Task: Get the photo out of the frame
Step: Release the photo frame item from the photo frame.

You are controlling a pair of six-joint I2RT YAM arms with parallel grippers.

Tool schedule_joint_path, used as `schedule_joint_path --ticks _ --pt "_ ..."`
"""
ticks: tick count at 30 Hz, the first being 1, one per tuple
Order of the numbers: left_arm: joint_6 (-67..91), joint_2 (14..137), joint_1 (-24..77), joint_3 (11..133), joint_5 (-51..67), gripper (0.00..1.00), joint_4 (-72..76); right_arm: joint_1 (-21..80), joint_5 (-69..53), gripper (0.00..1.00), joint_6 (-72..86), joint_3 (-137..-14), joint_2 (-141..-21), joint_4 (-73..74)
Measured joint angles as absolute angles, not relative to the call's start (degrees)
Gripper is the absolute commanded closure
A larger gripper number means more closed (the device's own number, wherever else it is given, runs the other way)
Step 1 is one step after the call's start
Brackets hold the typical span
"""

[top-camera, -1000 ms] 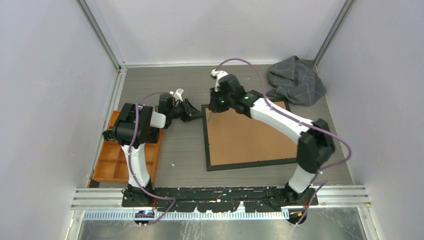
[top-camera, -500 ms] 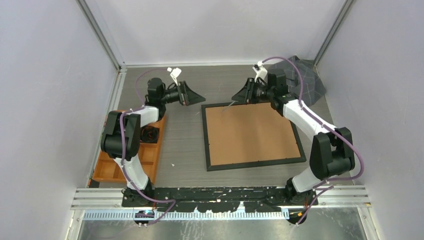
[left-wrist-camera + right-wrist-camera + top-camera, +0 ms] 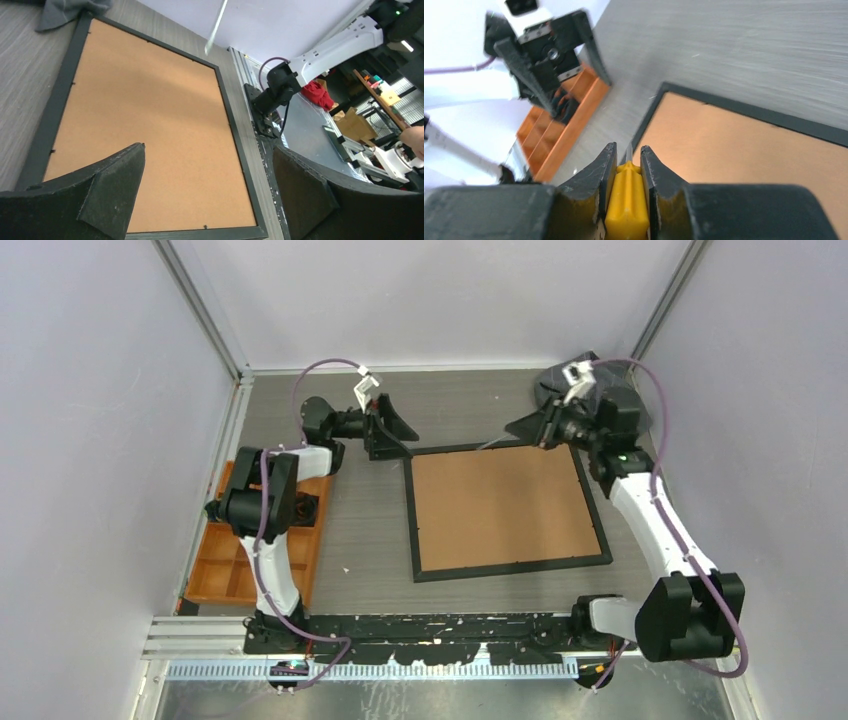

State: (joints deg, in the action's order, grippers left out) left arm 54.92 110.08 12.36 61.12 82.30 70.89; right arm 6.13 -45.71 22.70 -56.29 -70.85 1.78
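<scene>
Two far corners of the big black-edged picture frame (image 3: 510, 563), lying brown-board-up and likely hiding the photo, each have a helper: left gripper (image 3: 398, 436) spread wide to grab, right gripper (image 3: 628, 150) pinching a yellow-handled screwdriver (image 3: 626, 200), probably for prying.

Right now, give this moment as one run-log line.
left hand: open | right hand: shut on yellow-handled tool | frame: flat, back up | photo: not visible

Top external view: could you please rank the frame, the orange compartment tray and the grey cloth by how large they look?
1. The frame, lying back up: clearly largest.
2. The orange compartment tray, partly covered.
3. The grey cloth, though much of it is hidden, so its place below the tray is unsure.
</scene>
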Motion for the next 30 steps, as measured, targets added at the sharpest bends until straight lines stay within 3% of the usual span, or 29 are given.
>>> schedule_joint_path --ticks 5,8,15,23,30 --pt "64.49 118.58 12.27 67.16 78.02 0.0 75.64 -5.1 -44.51 0.99 25.5 -55.48 -69.34 1.26" --pt "61.8 119.07 12.73 65.08 71.11 0.0 69.73 -6.5 -43.05 0.99 26.79 -55.02 -69.34 1.19" --pt "24.58 105.06 17.02 64.05 48.73 0.0 26.79 -6.76 -41.23 0.99 27.77 -52.77 -69.21 0.54" --pt "-15.05 90.02 22.09 62.26 45.36 0.0 0.47 -10.31 -36.32 0.99 27.22 -52.69 -66.11 1.06" --pt "-37.91 85.01 43.18 57.71 38.61 0.0 -15.4 -14.15 -27.07 0.99 26.3 -52.71 -64.23 2.96"
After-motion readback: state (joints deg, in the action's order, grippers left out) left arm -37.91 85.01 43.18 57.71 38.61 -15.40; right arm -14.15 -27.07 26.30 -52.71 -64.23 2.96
